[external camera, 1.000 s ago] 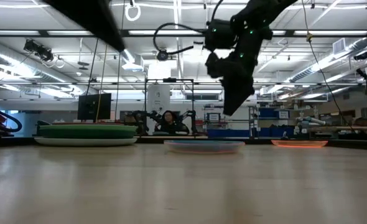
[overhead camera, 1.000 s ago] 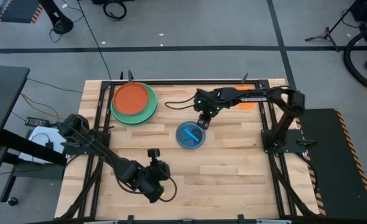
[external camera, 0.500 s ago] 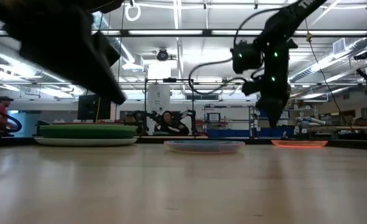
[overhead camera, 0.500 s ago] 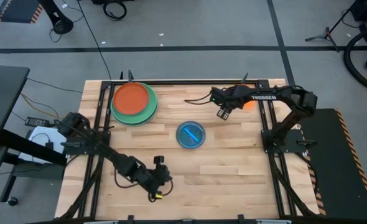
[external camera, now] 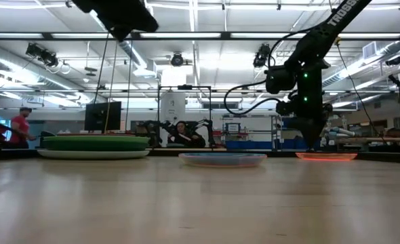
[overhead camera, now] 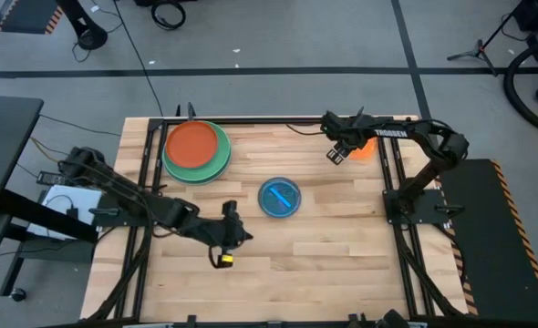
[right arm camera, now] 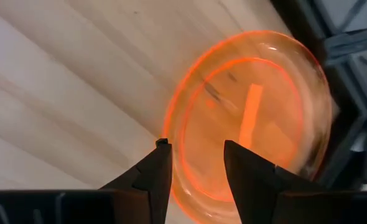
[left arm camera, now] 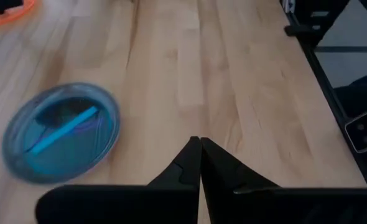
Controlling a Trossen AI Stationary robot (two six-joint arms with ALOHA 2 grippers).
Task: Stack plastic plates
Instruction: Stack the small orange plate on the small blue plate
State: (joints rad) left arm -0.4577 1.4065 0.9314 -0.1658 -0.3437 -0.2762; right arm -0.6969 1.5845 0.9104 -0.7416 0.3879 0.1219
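Wooden table [overhead camera: 342, 246]; person in red top [external camera: 18, 129] far left, seated person [external camera: 182, 132] behind.

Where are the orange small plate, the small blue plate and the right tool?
orange small plate [right arm camera: 252, 118], right wrist view, its middle.
small blue plate [overhead camera: 279, 197], high view, its centre.
right tool [right arm camera: 196, 168], right wrist view, between its fingertips.

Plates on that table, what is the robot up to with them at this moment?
The right gripper hangs open over the rim of the small orange plate at the table's far right corner, not yet gripping it. The left gripper is shut and empty near the table's middle, beside the small blue-tinted plate. A stack of large plates, red-orange on top, sits at the far left.
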